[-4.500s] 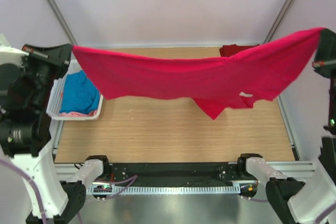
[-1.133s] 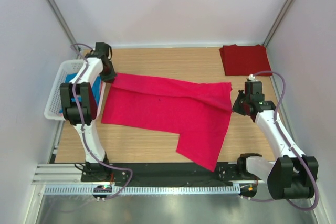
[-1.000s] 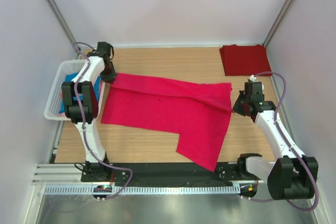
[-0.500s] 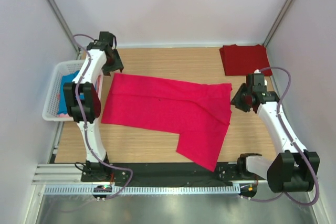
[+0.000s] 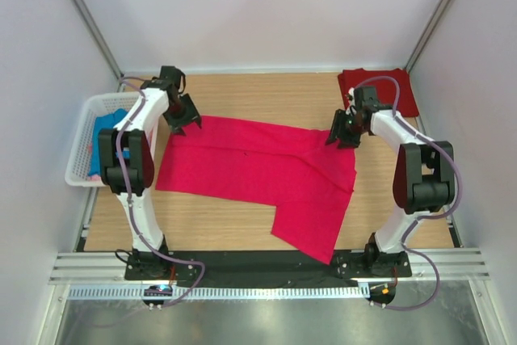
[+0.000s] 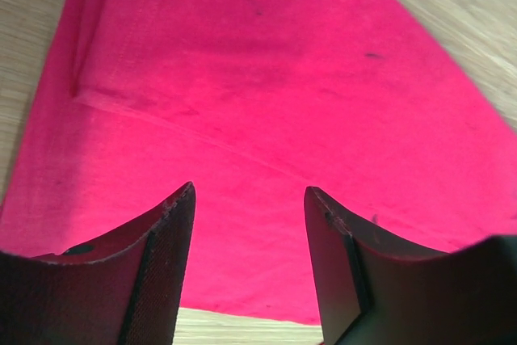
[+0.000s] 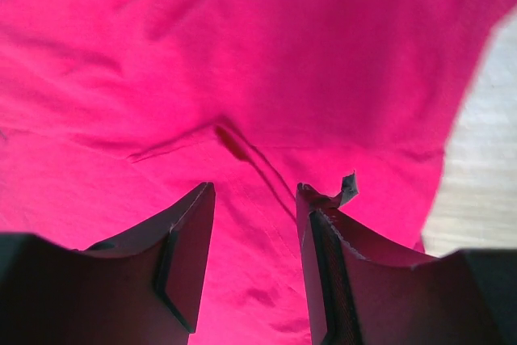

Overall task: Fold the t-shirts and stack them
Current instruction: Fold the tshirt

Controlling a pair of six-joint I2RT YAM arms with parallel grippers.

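Having just let go, our left end effector (image 5: pixel 179 119) and right end effector (image 5: pixel 339 131) hang spread and empty over the bright pinkish-red t-shirt (image 5: pixel 258 169), now flat on the tabletop (image 5: pixel 202 224), which we judge ready for folding.

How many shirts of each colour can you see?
Bright red shirt: 1
Dark red shirt: 1
Blue shirt: 1
Pink shirt: 1
Total: 4
The basket may hide more under the blue one.
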